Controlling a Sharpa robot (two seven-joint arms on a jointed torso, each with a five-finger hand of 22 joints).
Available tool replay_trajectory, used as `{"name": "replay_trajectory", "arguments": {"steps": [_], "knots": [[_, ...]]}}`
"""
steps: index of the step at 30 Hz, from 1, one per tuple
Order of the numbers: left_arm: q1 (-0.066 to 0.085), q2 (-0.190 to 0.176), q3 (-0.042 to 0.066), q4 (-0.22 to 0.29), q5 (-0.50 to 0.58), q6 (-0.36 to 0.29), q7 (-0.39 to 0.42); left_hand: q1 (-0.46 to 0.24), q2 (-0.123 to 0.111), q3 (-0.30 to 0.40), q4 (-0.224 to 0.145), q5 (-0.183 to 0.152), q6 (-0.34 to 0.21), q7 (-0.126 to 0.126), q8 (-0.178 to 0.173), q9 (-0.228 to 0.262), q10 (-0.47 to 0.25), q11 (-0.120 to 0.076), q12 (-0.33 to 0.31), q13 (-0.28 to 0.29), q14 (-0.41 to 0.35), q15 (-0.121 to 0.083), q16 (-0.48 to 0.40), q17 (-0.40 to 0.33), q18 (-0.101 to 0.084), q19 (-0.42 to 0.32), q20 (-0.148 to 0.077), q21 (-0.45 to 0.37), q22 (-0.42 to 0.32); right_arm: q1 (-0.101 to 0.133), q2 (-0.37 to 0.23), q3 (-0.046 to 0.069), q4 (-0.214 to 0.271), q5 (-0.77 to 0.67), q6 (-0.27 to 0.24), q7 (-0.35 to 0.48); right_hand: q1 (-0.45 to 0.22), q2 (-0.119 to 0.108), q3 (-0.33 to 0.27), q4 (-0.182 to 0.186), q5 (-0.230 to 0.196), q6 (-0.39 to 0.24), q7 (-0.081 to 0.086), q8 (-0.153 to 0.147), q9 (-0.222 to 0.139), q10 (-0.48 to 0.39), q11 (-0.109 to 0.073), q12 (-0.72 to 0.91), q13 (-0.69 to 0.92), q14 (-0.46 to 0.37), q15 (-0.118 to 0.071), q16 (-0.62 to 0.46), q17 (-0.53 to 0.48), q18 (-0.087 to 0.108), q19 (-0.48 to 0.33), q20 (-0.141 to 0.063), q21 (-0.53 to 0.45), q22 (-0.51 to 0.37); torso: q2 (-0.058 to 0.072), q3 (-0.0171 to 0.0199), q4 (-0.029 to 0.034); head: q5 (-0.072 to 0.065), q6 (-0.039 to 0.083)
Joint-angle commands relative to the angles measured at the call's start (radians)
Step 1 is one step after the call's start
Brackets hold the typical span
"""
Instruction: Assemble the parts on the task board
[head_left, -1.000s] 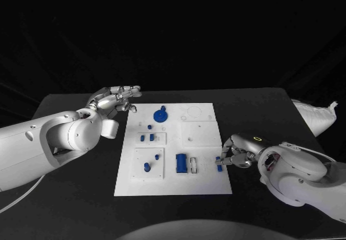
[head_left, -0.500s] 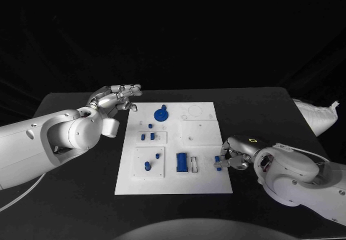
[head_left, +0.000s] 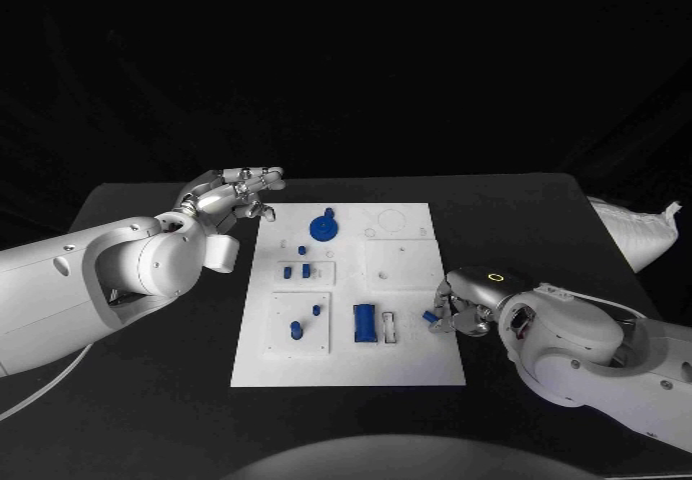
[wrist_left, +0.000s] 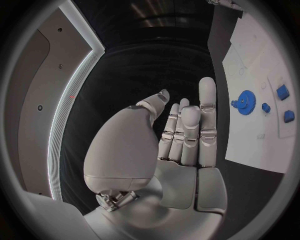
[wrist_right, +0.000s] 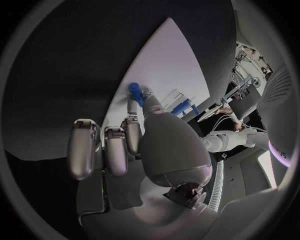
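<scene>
The white task board (head_left: 411, 365) lies in the middle of the black table. At its right edge my right hand (head_left: 464, 303) pinches a small blue part (head_left: 431, 316) between thumb and a finger; the right wrist view shows that part (wrist_right: 134, 90) at the fingertips over the board (wrist_right: 169, 60). Beside it on the board are a blue block (head_left: 364, 324) and a white slot (head_left: 388, 327). A blue gear (head_left: 326, 229) sits near the far edge. My left hand (head_left: 231, 194) hovers off the board's far left corner, fingers apart and holding nothing (wrist_left: 181, 130).
Several smaller blue parts (head_left: 296, 271) stand in the board's left column, two more (head_left: 303, 322) nearer the front. The left wrist view shows the gear (wrist_left: 245, 100) and small parts (wrist_left: 282, 91). A white crumpled thing (head_left: 635, 230) lies at the table's right edge.
My right hand has shifted slightly left and away from me at the board's right edge, carrying the small blue part with it. The left hand has not moved.
</scene>
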Motion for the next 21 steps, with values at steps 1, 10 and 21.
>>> {"name": "replay_trajectory", "arguments": {"steps": [1,10,21], "knots": [[0.0,0.0,0.0,0.001,0.001,0.021,0.004,0.001,0.007,-0.005,0.001,0.004,-0.007,0.001,0.003,0.0,-0.005,0.001,0.001,0.001,-0.009,0.0,0.005,-0.001,0.019,0.0,0.007,-0.006,-0.001,-0.008,0.006,-0.005,-0.011,-0.053,0.052,-0.011,0.078,0.07,0.014,-0.004,-0.005,-0.004,0.007,-0.016,-0.023,-0.002,0.006,-0.005,-0.144,0.086,0.001,-0.004,0.166,-0.003,0.002,0.001,-0.007,0.0,-0.001,-0.0008,-0.0004,0.0,0.001],[0.0,-0.002,0.0,0.003,0.0,0.02,0.002,0.001,0.007,-0.005,0.001,0.004,-0.007,0.001,0.003,0.0,-0.005,0.001,0.001,0.001,-0.009,0.0,0.005,-0.001,0.019,0.0,0.007,-0.006,-0.001,-0.008,0.013,-0.006,-0.013,-0.064,0.081,-0.013,0.076,0.054,0.094,-0.036,0.082,0.014,0.014,-0.06,-0.051,-0.005,0.012,-0.011,-0.144,0.086,0.007,-0.004,0.167,-0.003,0.002,0.008,-0.007,0.002,-0.001,-0.0008,-0.0014,0.001,-0.001],[0.0,-0.003,0.0,0.007,-0.001,0.019,0.002,0.001,0.007,-0.005,0.001,0.004,-0.007,0.001,0.003,0.0,-0.005,0.001,0.001,0.001,-0.009,0.0,0.005,-0.001,0.019,0.0,0.007,-0.006,-0.001,-0.008,0.016,-0.006,-0.011,-0.026,0.031,-0.012,-0.021,0.062,0.289,0.005,0.177,0.039,0.012,-0.099,-0.073,0.005,0.008,-0.006,-0.137,0.088,0.005,-0.001,0.174,-0.005,0.007,0.007,0.001,0.014,-0.001,-0.0008,-0.0004,0.003,-0.004]]}}
